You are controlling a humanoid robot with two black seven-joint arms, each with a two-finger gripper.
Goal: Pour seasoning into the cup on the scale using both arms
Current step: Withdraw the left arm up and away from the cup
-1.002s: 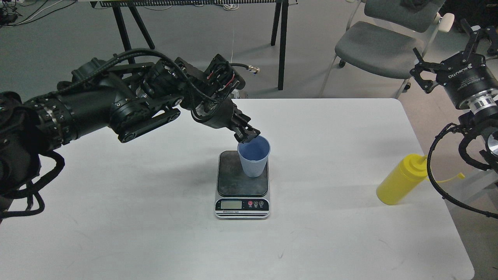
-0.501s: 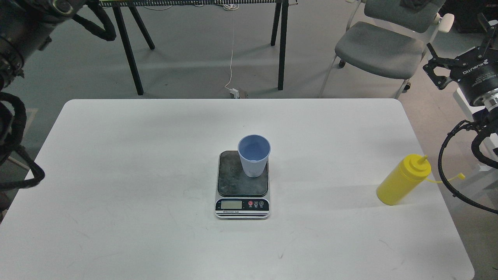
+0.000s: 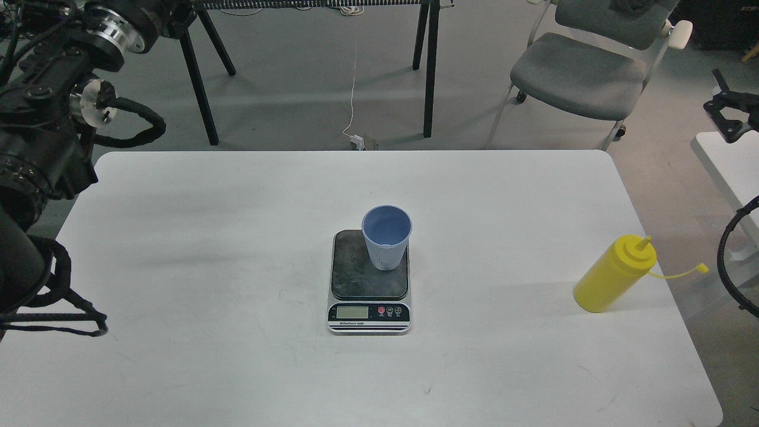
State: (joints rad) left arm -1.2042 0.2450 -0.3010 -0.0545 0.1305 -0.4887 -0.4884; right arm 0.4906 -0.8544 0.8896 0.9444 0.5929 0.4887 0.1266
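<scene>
While your two arms sit at the far edges of the view, the cup [image 3: 387, 237] stands upright on the scale [image 3: 369, 281], on the rear right part of its dark platform, with its darker blue inside facing up. Your left arm [image 3: 53, 118] comes in at the upper left corner, folded up above and behind the table's left rear corner; you see its silver wrist ring and cable bundles, but its far end runs out of the top of the frame, so the fingers of that gripper do not show at all. From that arm, the scale and cup lie well away to the right and nearer to you. Your right gripper [image 3: 732, 112] shows only as a small black claw shape at the right edge, beyond the table's right side and above a second white surface; whether its fingers are spread or pressed together cannot be told from this sliver, and it holds nothing you can see. Below and to the left of that gripper, well apart from it, the seasoning [image 3: 616, 274] stands on the table [image 3: 178, 267] near its right edge, leaning with its nozzle up and to the right, its thin cap strap trailing out to the right past the table edge. A grey chair [image 3: 578, 74] stands on the floor behind the table, left of the right gripper.
</scene>
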